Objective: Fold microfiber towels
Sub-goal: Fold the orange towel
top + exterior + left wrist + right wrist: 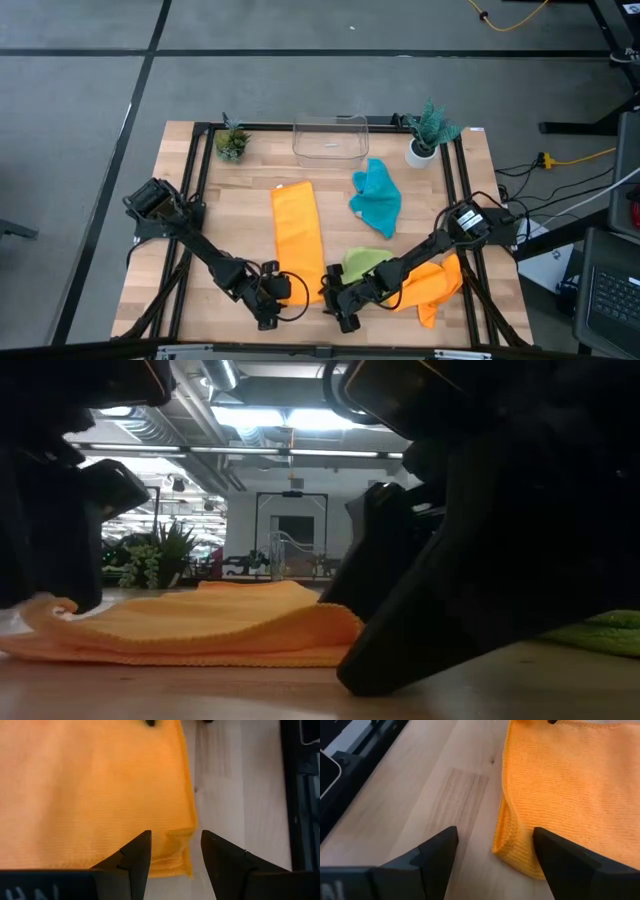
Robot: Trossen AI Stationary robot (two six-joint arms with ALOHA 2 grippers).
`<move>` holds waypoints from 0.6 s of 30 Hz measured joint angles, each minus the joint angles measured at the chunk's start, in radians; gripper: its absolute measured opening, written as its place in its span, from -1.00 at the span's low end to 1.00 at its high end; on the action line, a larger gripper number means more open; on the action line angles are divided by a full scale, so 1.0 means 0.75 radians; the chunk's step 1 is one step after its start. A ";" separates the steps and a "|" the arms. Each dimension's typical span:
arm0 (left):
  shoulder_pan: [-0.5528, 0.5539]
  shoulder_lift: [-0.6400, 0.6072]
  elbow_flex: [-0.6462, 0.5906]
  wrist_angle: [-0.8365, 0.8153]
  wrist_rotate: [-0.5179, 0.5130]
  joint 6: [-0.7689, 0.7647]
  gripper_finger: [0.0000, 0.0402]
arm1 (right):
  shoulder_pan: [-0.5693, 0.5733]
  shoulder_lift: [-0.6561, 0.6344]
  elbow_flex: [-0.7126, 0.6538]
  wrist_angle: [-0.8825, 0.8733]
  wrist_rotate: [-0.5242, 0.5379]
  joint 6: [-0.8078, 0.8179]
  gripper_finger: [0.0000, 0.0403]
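We see a table (180, 200) of pale wooden planks framed by dark metal rails. Down its middle lies a folded orange towel (297, 237), a long narrow strip of ribbed microfiber whose layered, stitched edges show as a soft stack in the low view (200, 628).

Both arms reach to the end of that strip at the table's front edge. The left gripper (285, 297) sits at one corner there; in its wrist view its two dark, wedge-shaped fingers (135, 857) stand apart with the towel's bottom corner (175, 847) between them, not pinched. The right gripper (335, 298) is at the other corner of the same end; its fingers (437, 852) are spread wide over the bare wood and the towel's rounded, doubled corner (512, 845), holding nothing.

A teal-blue towel (377, 198) lies crumpled right of centre. A lime green towel (363, 263) is bunched near the front, partly under the right arm, touching a second orange towel (432, 285) rumpled towards the front right corner.

At the back edge stands a clear plastic bin (330, 140), rectangular with rounded corners. A small leafy plant (232, 143) sits in the back left corner, and a spikier one in a white pot (428, 131) in the back right.
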 joint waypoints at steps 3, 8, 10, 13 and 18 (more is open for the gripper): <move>-0.019 0.020 0.001 -0.011 0.001 0.003 -0.17 | -0.002 0.002 0.027 -0.045 0.000 -0.008 0.32; -0.046 0.061 0.003 -0.012 -0.016 -0.003 -0.17 | -0.006 0.002 0.037 -0.093 -0.002 -0.001 0.32; -0.049 0.069 0.005 -0.007 -0.031 -0.020 -0.17 | -0.006 0.002 0.038 -0.101 -0.010 0.007 0.32; -0.050 0.071 0.004 -0.002 -0.056 -0.039 -0.17 | -0.006 0.001 0.038 -0.110 -0.024 0.028 0.32; -0.049 0.074 0.002 0.027 -0.065 -0.042 -0.17 | -0.006 0.001 0.037 -0.119 -0.033 0.028 0.32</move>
